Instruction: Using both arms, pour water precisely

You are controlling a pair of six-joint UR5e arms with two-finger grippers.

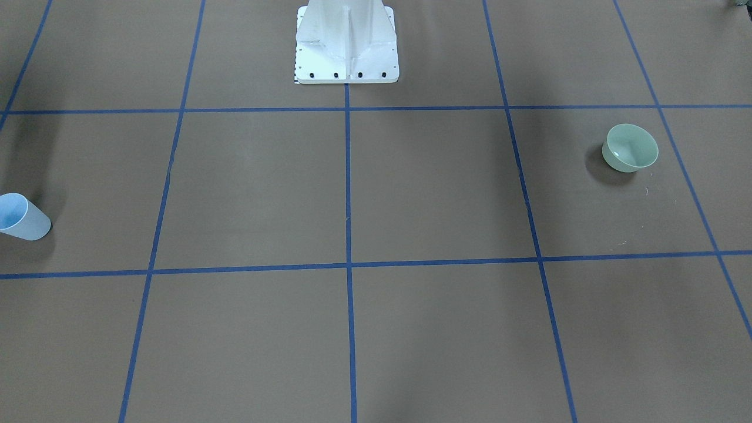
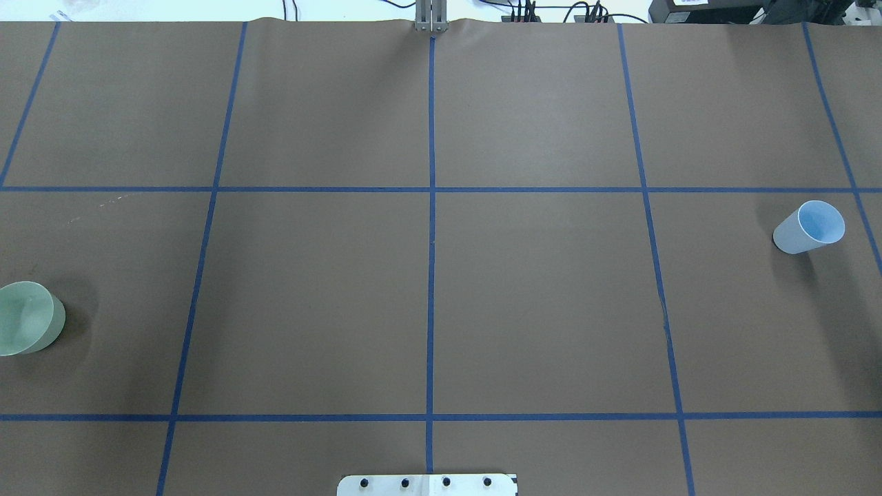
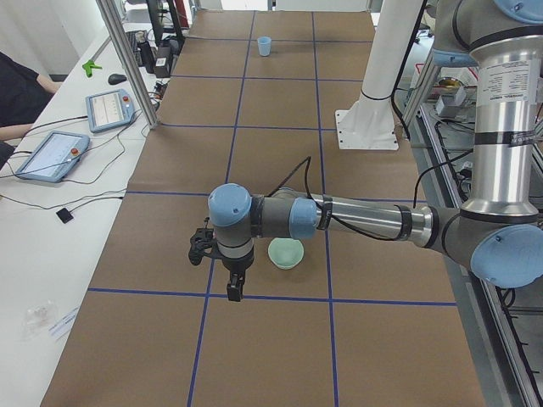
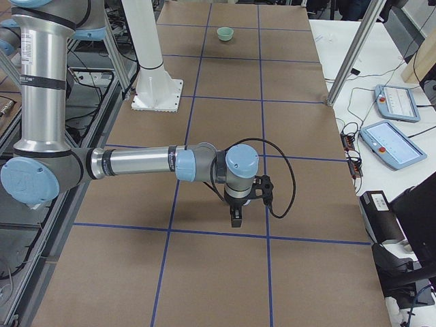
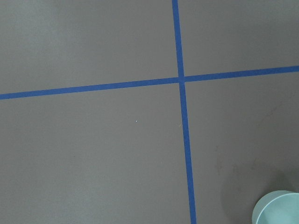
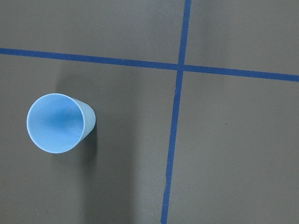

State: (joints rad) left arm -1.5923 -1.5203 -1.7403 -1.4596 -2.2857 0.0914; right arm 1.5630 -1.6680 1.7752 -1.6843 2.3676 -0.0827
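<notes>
Bowl [image 2: 24,318] at left end of table [image 2: 427,275]; cup [image 2: 809,227] at right end.

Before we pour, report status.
Left claw, right claw: holding nothing, open or shut unclear. Blue cup, green bowl upright, untouched; water not visible. No obstacle seen between them.

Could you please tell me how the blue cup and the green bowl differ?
The cup is pale blue, the bowl pale green. The cup is tall, narrow and tapered; the bowl is low, wide and rounded. The cup stands on the robot's right side, the bowl on its left. Both stand upright, mouths up, on the brown table.
</notes>
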